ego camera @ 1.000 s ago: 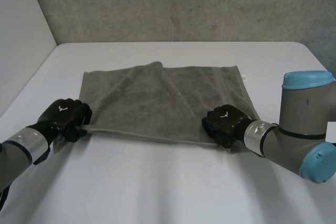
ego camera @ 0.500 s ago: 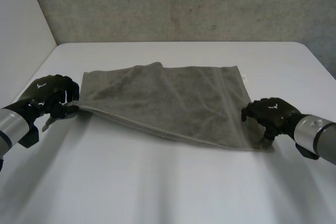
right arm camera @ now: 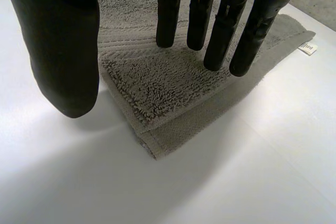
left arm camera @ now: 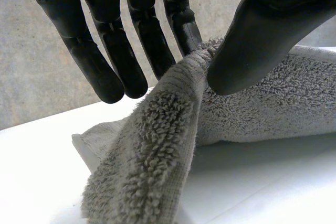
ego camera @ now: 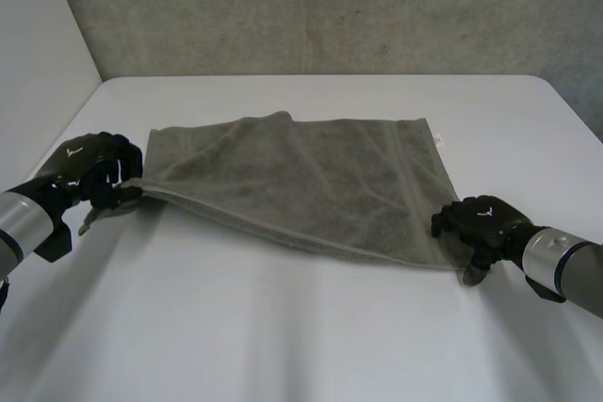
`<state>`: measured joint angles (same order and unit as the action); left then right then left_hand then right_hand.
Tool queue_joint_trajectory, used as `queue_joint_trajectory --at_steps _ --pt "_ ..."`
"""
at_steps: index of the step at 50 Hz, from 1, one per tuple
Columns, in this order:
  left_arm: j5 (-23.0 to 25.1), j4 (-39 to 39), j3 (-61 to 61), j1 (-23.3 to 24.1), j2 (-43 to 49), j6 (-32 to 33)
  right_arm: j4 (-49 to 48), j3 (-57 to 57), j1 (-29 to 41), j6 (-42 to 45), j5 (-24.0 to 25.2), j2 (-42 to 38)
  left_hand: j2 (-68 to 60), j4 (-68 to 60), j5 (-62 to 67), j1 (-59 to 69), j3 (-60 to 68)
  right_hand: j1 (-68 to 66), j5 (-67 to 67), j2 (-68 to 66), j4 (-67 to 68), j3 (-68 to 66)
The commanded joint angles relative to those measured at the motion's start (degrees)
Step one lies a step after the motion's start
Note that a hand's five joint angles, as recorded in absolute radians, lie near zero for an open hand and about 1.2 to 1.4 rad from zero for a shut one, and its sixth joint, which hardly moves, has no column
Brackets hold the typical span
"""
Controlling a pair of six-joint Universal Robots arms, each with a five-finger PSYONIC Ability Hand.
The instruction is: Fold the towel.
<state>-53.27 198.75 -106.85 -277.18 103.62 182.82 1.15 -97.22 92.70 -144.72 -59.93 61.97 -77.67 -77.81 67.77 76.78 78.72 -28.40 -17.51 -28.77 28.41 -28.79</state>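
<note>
— Towel (ego camera: 311, 176)? Lying across the middle of the counter (ego camera: 283, 336), doubled once already, to judge by the two layers at the near-right corner.

— And changed since a second ago?

— Spread apart, both. Left hand (ego camera: 89, 168) drawn outward and up, with the near-left corner. Right hand (ego camera: 482, 221) moved from partway along the near edge out to the near-right corner. Near edge sagging in more of a curve as a result, and now running slantwise, with the right end closer to the robot.

— Grips?

— Left fingers (left arm camera: 181, 30) and thumb pinched on the corner, with the cloth hanging from the pinch just clear of the counter. Right fingers (right arm camera: 168, 14) straight, set well apart from the thumb and down at the other corner, holding nothing. That corner flat on the counter. Touching it or merely hovering: cannot tell.

— Meaning for the fold?

— Probably only half set up. One corner secured, the other not yet. Best to close on the right corner before lifting. Otherwise only the left side carried over, leaving a skewed fold needing to be redone.
</note>
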Motion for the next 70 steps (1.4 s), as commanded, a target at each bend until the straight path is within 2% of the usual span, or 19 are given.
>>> queue_joint_trajectory --at_steps 1,8,17,25,46,58,70 --pt "-0.16 -0.29 0.68 0.41 0.62 -0.63 -2.29 -0.08 0.03 -1.53 0.16 -0.71 -2.33 -2.19 2.23 3.22 1.28 -1.2 -2.09 -0.83 1.19 -0.8" --pt "-0.08 -0.38 0.51 0.41 0.62 -0.71 -4.04 0.53 0.12 -1.53 -0.1 -1.68 -2.33 -2.19 2.23 3.22 1.28 -6.74 -7.63 -6.37 6.72 -6.34" --pt "0.01 -0.38 0.42 0.33 0.62 -0.71 -4.93 0.8 0.12 -1.53 -0.36 -2.64 -2.33 -2.19 2.23 3.22 1.28 -7.59 -8.48 -7.22 7.58 -7.19" --pt "0.01 -0.38 0.16 0.5 0.62 -0.71 -5.54 0.97 0.12 -1.53 -0.45 -2.82 -2.33 -2.19 2.23 3.22 1.28 -18.34 -19.23 -17.97 18.33 -17.94" --pt "0.01 -0.38 -0.2 0.59 0.62 -0.71 -7.12 0.97 0.2 -1.79 -0.54 -2.82 -2.33 -2.19 2.23 3.22 1.28 -29.95 -30.84 -29.58 29.94 -29.55" --pt "0.01 -0.38 -0.28 0.5 0.62 -0.71 -7.12 0.8 0.56 -2.67 -0.63 -3.17 -2.33 -2.19 2.23 3.22 1.28 -32.15 -33.04 -31.78 32.14 -31.75" --pt "0.01 -0.38 -0.37 0.41 0.62 -0.71 -6.16 -1.4 1.61 -2.76 -0.36 -2.29 -2.33 -2.19 2.23 3.22 1.28 -28.11 -29.0 -27.74 28.1 -27.72"
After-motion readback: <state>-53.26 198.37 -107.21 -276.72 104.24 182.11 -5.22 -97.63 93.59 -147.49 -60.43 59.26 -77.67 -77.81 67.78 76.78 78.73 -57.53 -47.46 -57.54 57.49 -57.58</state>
